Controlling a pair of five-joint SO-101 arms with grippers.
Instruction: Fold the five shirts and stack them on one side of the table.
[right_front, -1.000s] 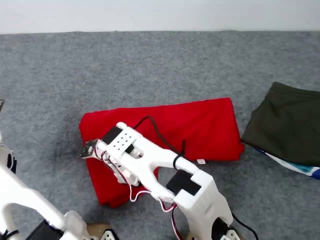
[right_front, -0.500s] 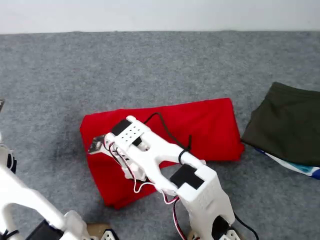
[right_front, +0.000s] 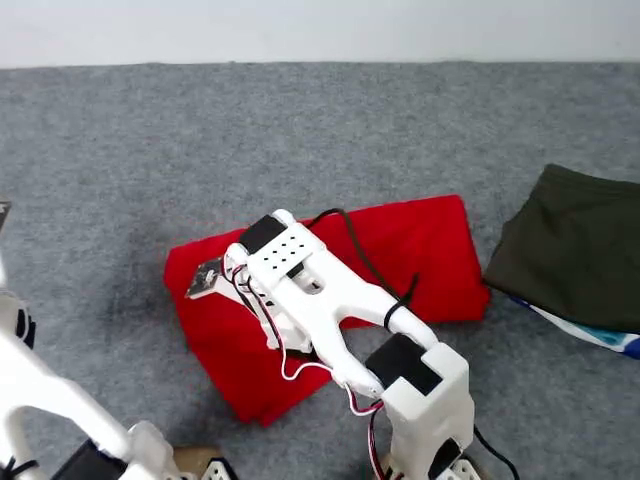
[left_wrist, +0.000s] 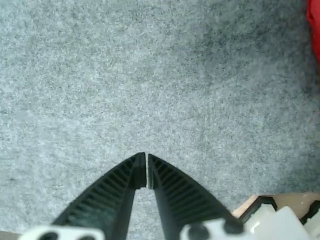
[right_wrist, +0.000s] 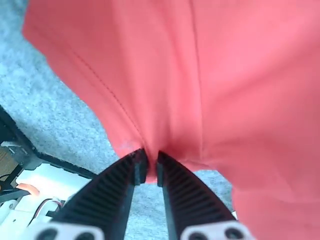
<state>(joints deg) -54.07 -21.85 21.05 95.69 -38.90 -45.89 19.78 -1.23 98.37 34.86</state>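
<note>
A grey, carpet-like tabletop (right_front: 300, 130) fills the high view, with a strip of pale wall (right_front: 320, 30) along its far edge. A red shirt (right_front: 420, 255) lies near the middle of the tabletop. It is partly folded into a long shape, and its near left corner juts toward the robot.

The right arm (right_front: 330, 300), white with loose black and red cables, stretches from the near edge across the red shirt. The right arm's fingers (right_front: 203, 282) sit over the shirt's left end. In the right wrist view, these black ribbed fingers (right_wrist: 120, 185) are pressed almost together, pinching a fold of the red shirt (right_wrist: 210, 75) between their tips. The cloth hangs in a gathered sheet just in front of them, with grey tabletop (right_wrist: 60, 100) showing past its edge.

The left arm (right_front: 45, 395) is at the near left corner, well apart from the red shirt. In the left wrist view, the left arm's fingers (left_wrist: 115, 190) are closed tip to tip, with only a thin slit between them. They hold nothing and point at the bare grey tabletop (left_wrist: 150, 75). A sliver of the red shirt (left_wrist: 315, 25) shows at one corner.

At the right edge of the tabletop lies a folded dark green shirt (right_front: 580, 250). It rests on a white and blue cloth (right_front: 590, 335) that peeks out from beneath its near side.
</note>
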